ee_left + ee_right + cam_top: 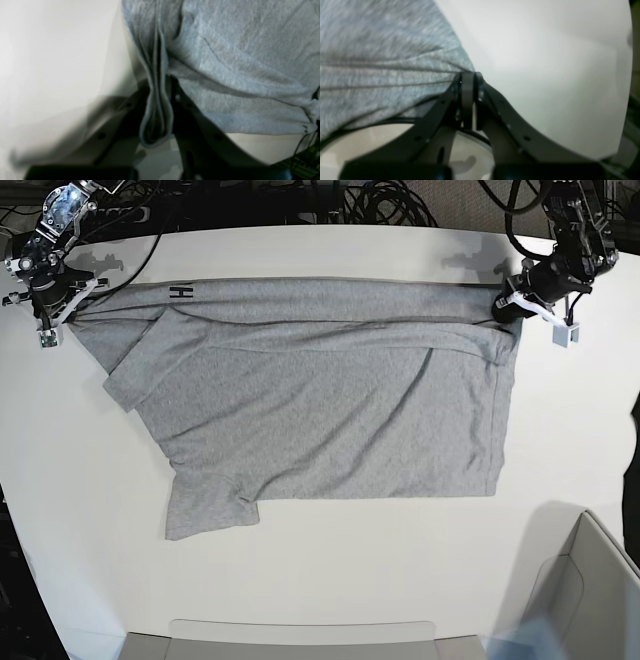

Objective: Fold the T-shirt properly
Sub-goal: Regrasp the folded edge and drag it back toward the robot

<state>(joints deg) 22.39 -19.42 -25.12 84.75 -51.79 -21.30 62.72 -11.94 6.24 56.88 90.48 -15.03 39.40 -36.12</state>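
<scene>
Both pairs of jaws are clamped on the T-shirt (320,410): the left gripper (512,307) pinches a bunched fold at one far corner, the right gripper (62,308) nips the cloth's edge at the other. Between them the far edge is pulled taut and folded over, black lettering (181,292) peeking out near the right gripper. Most of the grey garment lies flat on the white table (330,580), one sleeve spread toward the near edge. A grey bin (585,600) sits at the table's corner.
</scene>
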